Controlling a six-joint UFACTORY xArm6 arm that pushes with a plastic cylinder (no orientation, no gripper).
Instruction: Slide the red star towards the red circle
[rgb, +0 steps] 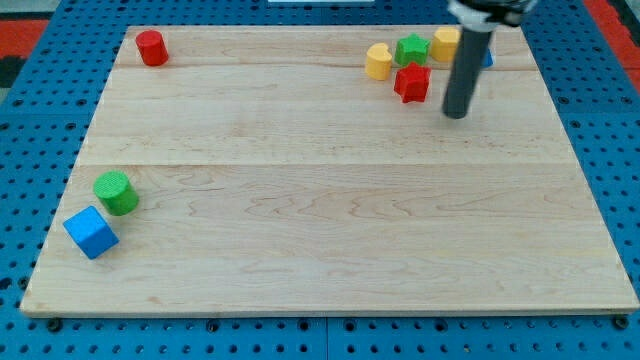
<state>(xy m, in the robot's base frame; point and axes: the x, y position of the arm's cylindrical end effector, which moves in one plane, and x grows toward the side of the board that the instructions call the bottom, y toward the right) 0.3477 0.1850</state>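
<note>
The red star (411, 82) lies near the view's top right, touching a green star (411, 48) just above it. The red circle (151, 47) stands at the view's top left corner of the board, far to the left of the red star. My tip (456, 113) is on the board just to the right of the red star and slightly below it, a small gap apart from it.
A yellow heart (378, 61) sits left of the green star. A yellow block (445, 42) and a blue block (487, 57) lie behind the rod. A green circle (116, 192) and a blue cube (91, 232) sit at the view's lower left. The wooden board (330, 230) ends in a blue pegboard surround.
</note>
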